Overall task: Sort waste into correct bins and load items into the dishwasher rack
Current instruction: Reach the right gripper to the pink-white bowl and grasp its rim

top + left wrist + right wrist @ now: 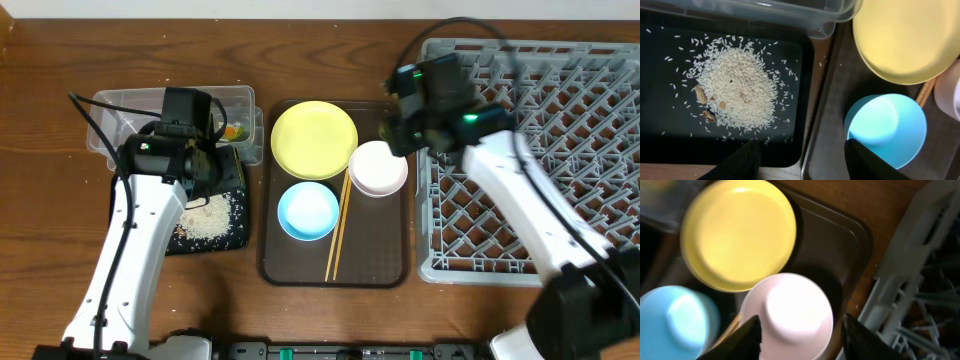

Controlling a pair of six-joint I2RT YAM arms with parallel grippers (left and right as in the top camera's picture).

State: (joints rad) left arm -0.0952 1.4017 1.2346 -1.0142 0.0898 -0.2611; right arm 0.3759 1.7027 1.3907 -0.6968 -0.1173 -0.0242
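Fingers of the left gripper [802, 160] stood wide apart and empty, straddling the seam where the black tray [790, 150] met the brown tray [832, 115]. Ahead and to their left, rice [737, 87] lay heaped in the black tray, with the clear tub [790, 10] beyond it. Ahead to their right sat the blue bowl [886, 129] and the yellow plate [900, 40]. Over at the right gripper [802, 340], the jaws were spread wide too, holding nothing, with the pink bowl [787, 315] directly beneath and the rack [920, 280] off to its right. Waste looked dealt with, and loading seemed the step in hand. The next move called for dropping down, pinching the bowl's rim and lifting it across to the rack.
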